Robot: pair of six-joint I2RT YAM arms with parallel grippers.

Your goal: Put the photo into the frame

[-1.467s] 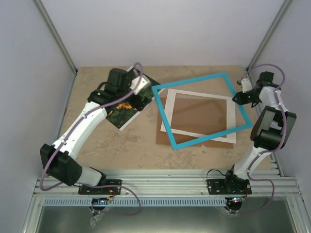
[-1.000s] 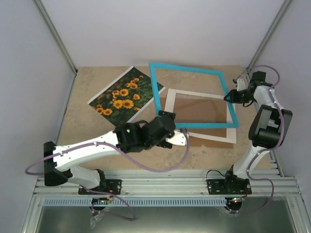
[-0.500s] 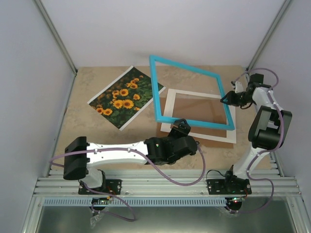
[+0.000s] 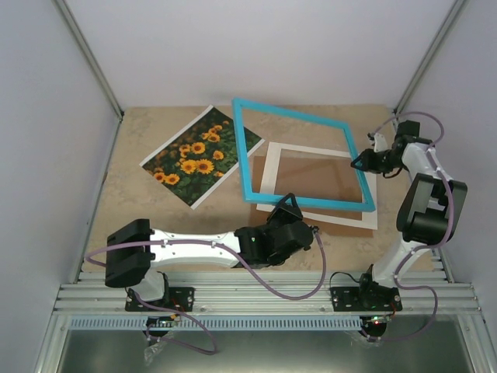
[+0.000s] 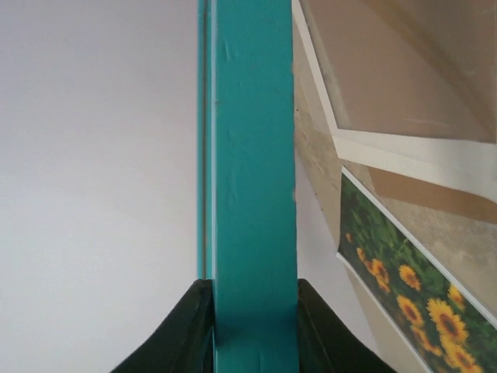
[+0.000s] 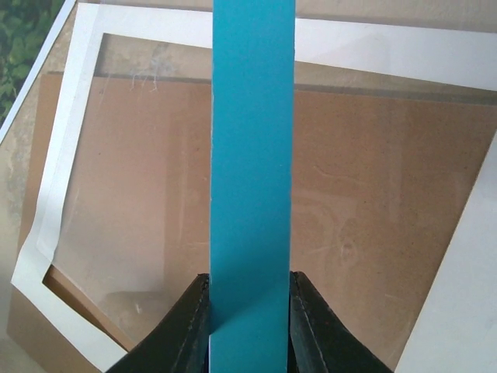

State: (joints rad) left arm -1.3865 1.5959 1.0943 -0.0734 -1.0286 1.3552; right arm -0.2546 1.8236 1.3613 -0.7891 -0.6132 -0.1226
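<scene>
A robotics lab test cell is indicated: a beige tabletop [image 4: 147, 221] is enclosed by plain white panels [image 4: 256, 47] in aluminium profiles [image 4: 89, 62], and robot arms [image 4: 186, 245] are bolted to a slotted rail [image 4: 264, 299].

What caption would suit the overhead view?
Left gripper and right gripper hold turquoise frame over white mat and brown backing board; sunflower photo lies beside.

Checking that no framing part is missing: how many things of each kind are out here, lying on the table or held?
photo: 1
frame: 1
mat: 1
backing board: 1
clear sheet: 1
Total: 5
</scene>
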